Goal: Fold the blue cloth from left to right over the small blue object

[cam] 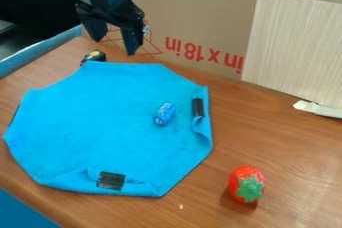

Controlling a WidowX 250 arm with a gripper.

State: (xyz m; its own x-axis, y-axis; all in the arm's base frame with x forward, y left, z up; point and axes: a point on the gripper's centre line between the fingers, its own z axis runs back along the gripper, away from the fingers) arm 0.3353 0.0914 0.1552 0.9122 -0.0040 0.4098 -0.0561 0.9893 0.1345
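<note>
On the far side, left of the middle, above the desk (280, 142), the tool (115, 46) hangs with its two fingers well apart; nothing seen between them. Nearest item: a small black-and-yellow thing (93, 57), touching or just beside the cloth's far edge; contact uncertain.

Cloth (100, 117): blue, mostly spread flat. Right edge folded inward, near edge rumpled, each with a dark patch. Blue cylinder (164, 114) lies on it, right of its middle. Strawberry (246, 184) sits on the desk, near right, apart from the cloth.

Progress, as judged: no grip is made; folding the cloth over the cylinder has not begun, the folds at right and near edges left as they are.

Edges and room: cardboard (200, 32) stands along the far side, close behind the tool, limiting travel that way. Cloth's left side lies near the desk's edge. Widest room for moving: right of the cloth, between strawberry and cardboard.
</note>
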